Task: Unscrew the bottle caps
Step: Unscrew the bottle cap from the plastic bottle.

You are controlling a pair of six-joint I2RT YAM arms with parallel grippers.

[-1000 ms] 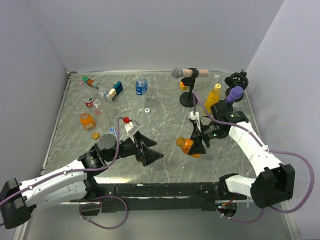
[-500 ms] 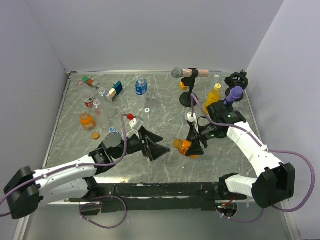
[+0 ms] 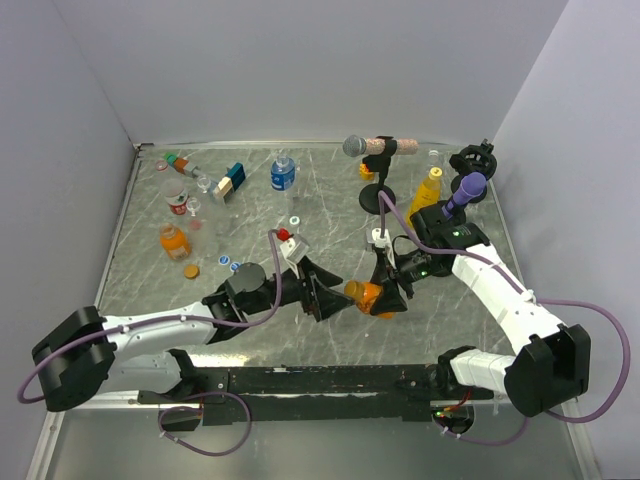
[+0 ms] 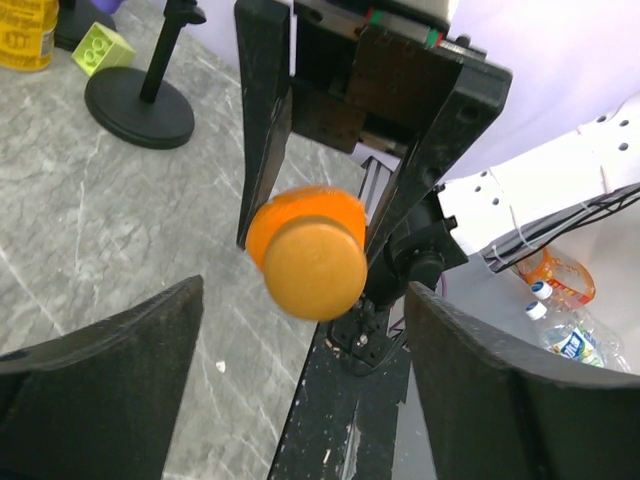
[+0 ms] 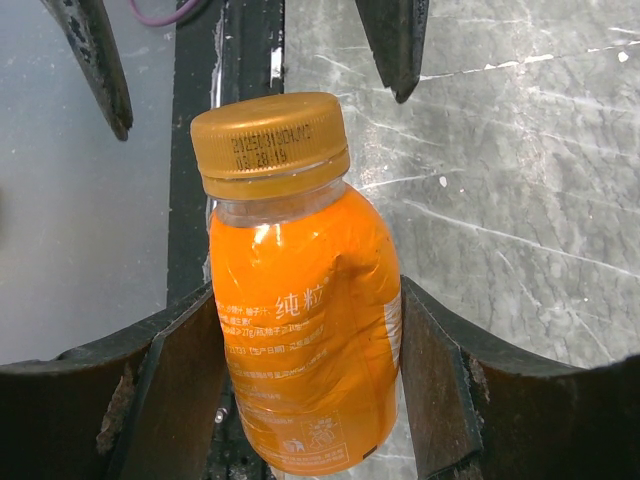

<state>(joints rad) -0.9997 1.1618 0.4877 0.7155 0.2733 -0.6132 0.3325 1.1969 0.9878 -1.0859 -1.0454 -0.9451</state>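
Fingers (image 4: pixel 100 380) of left arm level, wide at bottle cap (image 4: pixel 312 262)

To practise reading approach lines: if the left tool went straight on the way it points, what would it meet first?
Most likely the orange cap of the bottle held by the right tool.

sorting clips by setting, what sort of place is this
Probably a lab robot test cell: plain white walls box in a marble-patterned tabletop, with staged props like a microphone on a stand and small drink bottles.
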